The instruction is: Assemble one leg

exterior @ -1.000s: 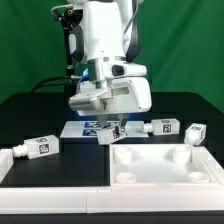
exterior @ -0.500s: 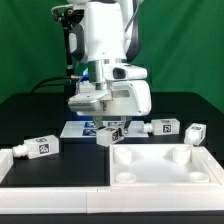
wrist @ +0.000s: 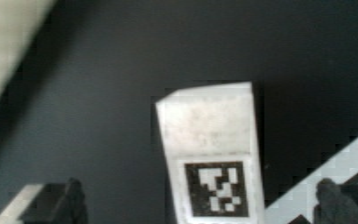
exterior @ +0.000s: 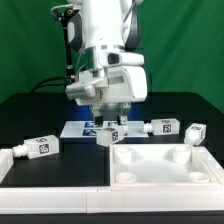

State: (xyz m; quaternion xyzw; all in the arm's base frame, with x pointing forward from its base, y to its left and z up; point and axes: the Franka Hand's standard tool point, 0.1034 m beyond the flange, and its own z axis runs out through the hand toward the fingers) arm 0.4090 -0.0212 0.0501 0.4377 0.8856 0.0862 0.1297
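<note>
Your claw (exterior: 110,121) hangs spread over a leg (exterior: 109,135) lying just beside the frame (exterior: 160,180), pinching nothing. You've no leg seated in its sockets (exterior: 180,156) yet; grasping and fitting remain.

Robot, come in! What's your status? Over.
Tool open, over the leg. Leg lying down, not gripped. Nothing between them.

Robot lab: green backdrop (exterior: 28,50), black table (exterior: 35,112), marker board (exterior: 73,129).
</note>
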